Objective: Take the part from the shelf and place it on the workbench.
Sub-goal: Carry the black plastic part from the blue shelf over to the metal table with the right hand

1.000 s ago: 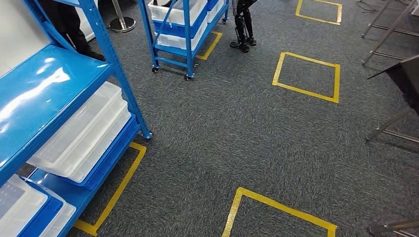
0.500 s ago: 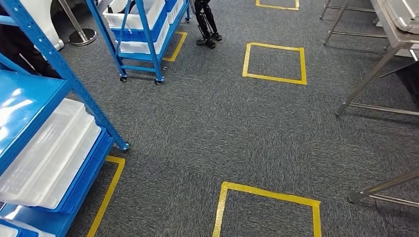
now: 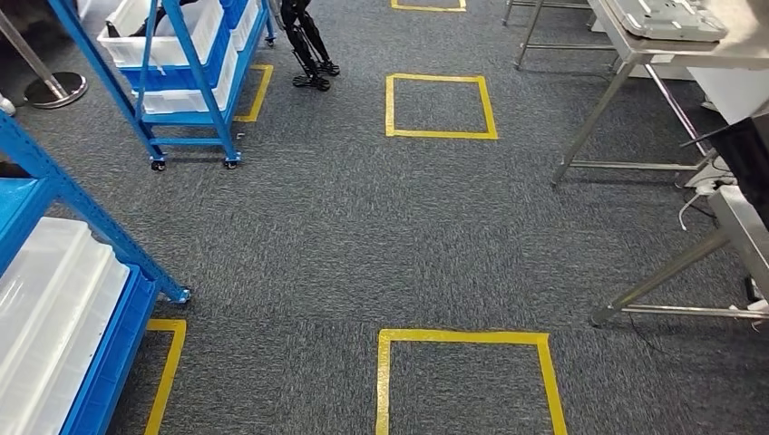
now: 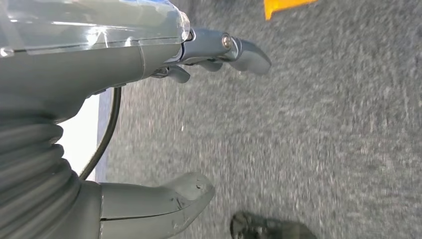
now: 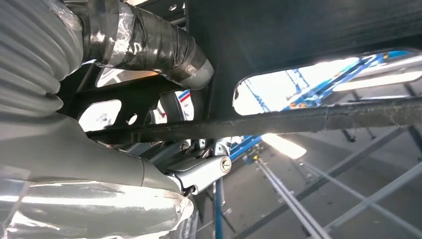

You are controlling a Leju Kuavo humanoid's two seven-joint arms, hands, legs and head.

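Note:
The part (image 5: 298,35) is a black flat piece with long slots, and my right hand (image 5: 74,124) grips it from below with the taped thumb (image 5: 149,45) pressed over it. A corner of the black part (image 3: 745,149) juts in at the right edge of the head view. The steel workbench (image 3: 626,45) stands at the back right and carries a grey tray (image 3: 666,18). The blue shelf (image 3: 54,190), with clear bins (image 3: 45,308), is at the left. My left hand (image 4: 109,64) hangs over the grey carpet, fingers apart, holding nothing.
A second metal table (image 3: 739,217) with splayed legs stands close on the right. A blue wheeled rack (image 3: 186,72) with white bins and another robot's dark legs (image 3: 308,50) are at the back. Yellow tape squares (image 3: 442,107) mark the carpet.
The whole view has swung to the right: the blue shelf slid off to the left and the steel workbenches came in at the right. The black part stays at the right edge.

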